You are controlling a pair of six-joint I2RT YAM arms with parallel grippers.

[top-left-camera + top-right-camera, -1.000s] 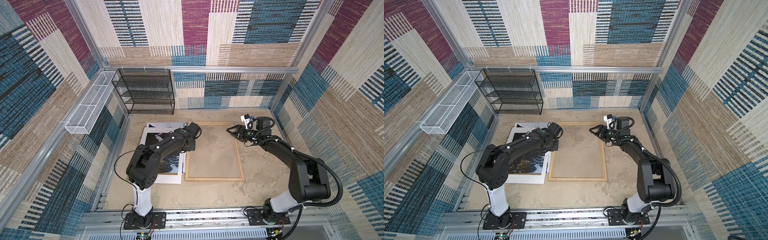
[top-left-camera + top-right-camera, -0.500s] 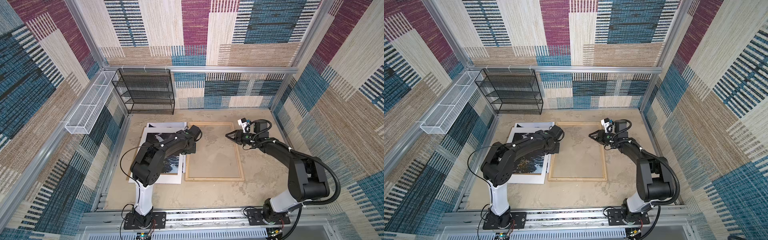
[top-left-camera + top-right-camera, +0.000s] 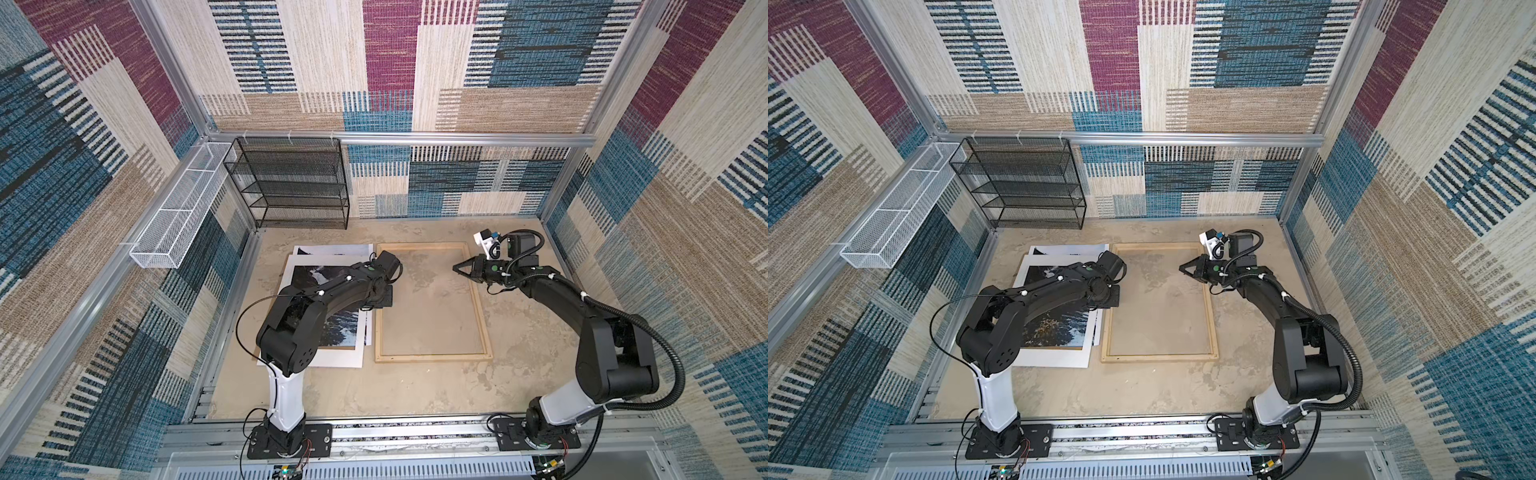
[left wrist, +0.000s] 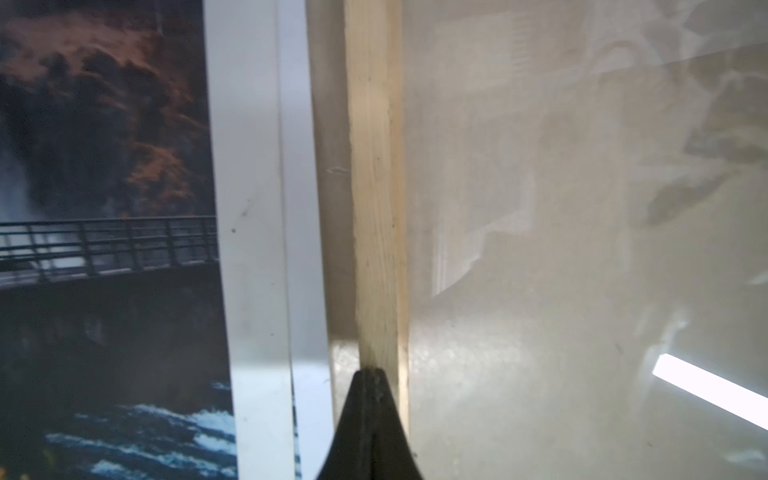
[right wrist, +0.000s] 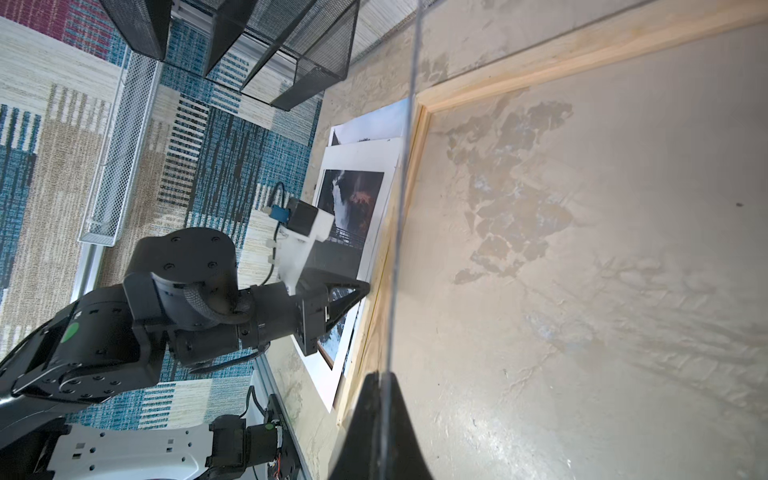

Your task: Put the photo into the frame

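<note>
Both flat | frame [image 3: 432, 357] long axis near-to-far | photo [image 3: 340, 328] parallel, just left

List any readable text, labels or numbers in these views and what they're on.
None legible.
the photo: image only, no caption.
the frame: bare wood.
Clear sheet in the right claw: no print.
Green dot on the left arm: blank.
Circuit board at the front rail: too small to read.
</note>
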